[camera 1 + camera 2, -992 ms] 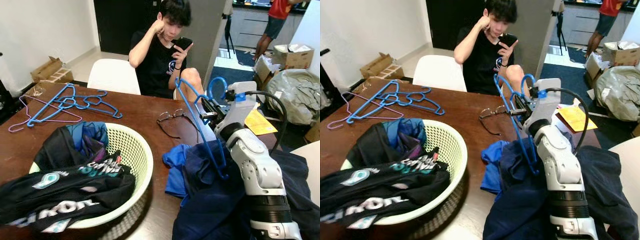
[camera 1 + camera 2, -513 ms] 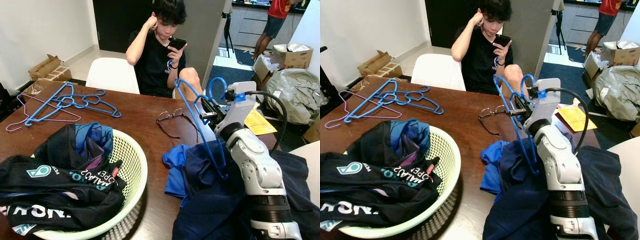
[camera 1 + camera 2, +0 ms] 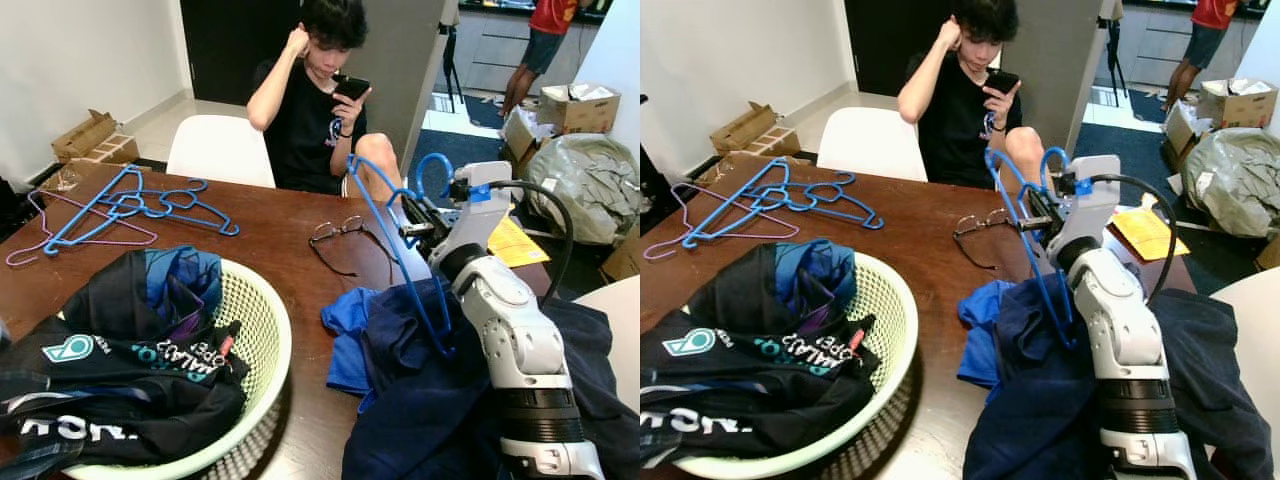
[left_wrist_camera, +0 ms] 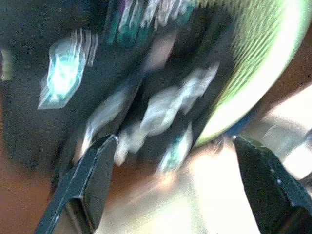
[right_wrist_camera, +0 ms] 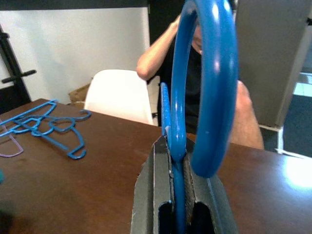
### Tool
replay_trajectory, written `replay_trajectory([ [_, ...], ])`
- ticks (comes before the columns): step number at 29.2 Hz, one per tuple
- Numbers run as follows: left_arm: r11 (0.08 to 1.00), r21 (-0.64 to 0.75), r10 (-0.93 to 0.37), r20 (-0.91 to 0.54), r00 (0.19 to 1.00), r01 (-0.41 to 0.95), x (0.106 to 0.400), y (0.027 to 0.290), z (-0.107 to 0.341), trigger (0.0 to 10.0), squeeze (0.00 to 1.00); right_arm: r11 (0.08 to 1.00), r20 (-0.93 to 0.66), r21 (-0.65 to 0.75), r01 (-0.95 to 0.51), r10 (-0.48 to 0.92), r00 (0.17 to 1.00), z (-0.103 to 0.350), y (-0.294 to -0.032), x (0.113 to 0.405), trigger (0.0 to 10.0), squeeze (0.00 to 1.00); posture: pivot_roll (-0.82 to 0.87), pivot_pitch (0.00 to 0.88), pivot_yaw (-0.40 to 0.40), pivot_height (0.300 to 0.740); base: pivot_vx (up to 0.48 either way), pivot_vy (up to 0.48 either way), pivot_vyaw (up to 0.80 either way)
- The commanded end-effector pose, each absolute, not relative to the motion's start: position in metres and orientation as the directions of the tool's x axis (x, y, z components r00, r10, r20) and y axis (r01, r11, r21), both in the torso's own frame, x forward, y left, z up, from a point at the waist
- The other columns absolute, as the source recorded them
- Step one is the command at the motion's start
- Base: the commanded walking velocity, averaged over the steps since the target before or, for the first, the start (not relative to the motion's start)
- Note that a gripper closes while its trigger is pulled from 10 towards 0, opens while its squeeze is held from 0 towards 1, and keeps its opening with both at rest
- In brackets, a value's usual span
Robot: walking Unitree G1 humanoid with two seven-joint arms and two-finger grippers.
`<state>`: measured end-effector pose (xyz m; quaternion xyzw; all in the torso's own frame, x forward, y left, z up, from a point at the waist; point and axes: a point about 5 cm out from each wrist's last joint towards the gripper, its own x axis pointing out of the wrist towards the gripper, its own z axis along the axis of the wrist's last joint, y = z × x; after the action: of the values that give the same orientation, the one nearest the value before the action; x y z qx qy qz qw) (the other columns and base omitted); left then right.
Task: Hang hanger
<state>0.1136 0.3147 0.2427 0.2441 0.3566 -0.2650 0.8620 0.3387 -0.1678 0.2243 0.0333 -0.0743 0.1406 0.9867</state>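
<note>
Since a second ago the pale green laundry basket and its dark clothes have slid lower and further left in the head views, and the black garment now covers less of the basket's near rim; part of that shift is the camera's own, as the whole scene has drifted a little. The right arm and its blue hanger sit where they did. The brown wooden table carries the basket on the robot's left and a heap of navy and blue clothing on its right, with a white chair and a seated person holding a phone beyond the far edge. The right gripper is held above the navy heap, its two black fingers pinched tight on the hanger's neck, so the hook rises just past the fingertips and the frame hangs down into the clothing below. A loose pile of blue and pink hangers lies at the far left of the table, and a pair of glasses rests near the middle. The left gripper hovers over the basket's clothes with its fingers spread wide, holding nothing.
</note>
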Motion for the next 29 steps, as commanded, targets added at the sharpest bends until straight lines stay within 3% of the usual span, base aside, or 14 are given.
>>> replay_trajectory([
  [1, 0.704, 0.308, -0.194, -0.783, 0.591, 0.639, 0.113, 0.326, 0.238, 10.0, 0.0, 0.961, 0.148, 0.035, -0.274, 0.266, 0.952, 0.223, -0.17, 0.339, 10.0, 0.0, 0.13, 0.019, -0.057, 0.74, 0.0, 0.0, 0.0],
  [2, 0.704, 0.308, -0.194, -0.783, 0.591, 0.639, 0.113, 0.326, 0.238, 10.0, 0.0, 0.961, 0.148, 0.035, -0.274, 0.266, 0.952, 0.223, -0.17, 0.339, 10.0, 0.0, 0.13, 0.019, -0.057, 0.74, 0.0, 0.0, 0.0],
  [3, 0.648, 0.388, -0.097, -0.812, 0.576, 0.655, 0.11, 0.339, 0.229, 10.0, 0.0, 0.962, 0.145, 0.032, -0.271, 0.264, 0.954, 0.222, -0.172, 0.339, 10.0, 0.0, 0.14, 0.024, -0.058, 0.74, 0.0, 0.0, 0.0],
  [6, 0.619, 0.42, -0.062, -0.816, 0.575, 0.663, 0.11, 0.343, 0.226, 10.0, 0.0, 0.962, 0.144, 0.032, -0.27, 0.263, 0.954, 0.222, -0.172, 0.339, 10.0, 0.0, 0.14, 0.024, -0.058, 0.74, 0.0, 0.0, 0.0],
  [9, 0.512, 0.572, 0.032, -0.758, 0.651, 0.641, 0.124, 0.343, 0.224, 10.0, 0.0, 0.963, 0.141, 0.029, -0.27, 0.263, 0.954, 0.222, -0.173, 0.339, 10.0, 0.0, 0.14, 0.027, -0.061, 0.74, 0.0, 0.0, 0.0],
  [12, 0.479, 0.615, 0.058, -0.735, 0.676, 0.627, 0.128, 0.342, 0.226, 10.0, 0.0, 0.962, 0.141, 0.028, -0.27, 0.264, 0.954, 0.222, -0.173, 0.339, 10.0, 0.0, 0.14, 0.028, -0.065, 0.74, 0.0, 0.0, 0.0],
  [14, 0.395, 0.683, 0.063, -0.687, 0.724, 0.614, 0.136, 0.337, 0.219, 10.0, 0.0, 0.961, 0.139, 0.028, -0.275, 0.268, 0.953, 0.222, -0.171, 0.34, 10.0, 0.0, 0.14, 0.029, -0.068, 0.74, 0.0, 0.0, 0.0],
  [21, 0.368, 0.728, -0.035, -0.61, 0.791, 0.578, 0.145, 0.327, 0.195, 10.0, 0.0, 0.96, 0.139, 0.027, -0.279, 0.273, 0.952, 0.222, -0.169, 0.341, 10.0, 0.0, 0.14, 0.024, -0.069, 0.74, 0.0, 0.0, 0.0],
  [29, 0.411, 0.684, -0.144, -0.604, 0.784, 0.603, 0.143, 0.313, 0.178, 10.0, 0.0, 0.961, 0.143, 0.022, -0.277, 0.271, 0.952, 0.224, -0.171, 0.341, 10.0, 0.0, 0.13, 0.019, -0.068, 0.74, 0.0, 0.0, 0.0],
])
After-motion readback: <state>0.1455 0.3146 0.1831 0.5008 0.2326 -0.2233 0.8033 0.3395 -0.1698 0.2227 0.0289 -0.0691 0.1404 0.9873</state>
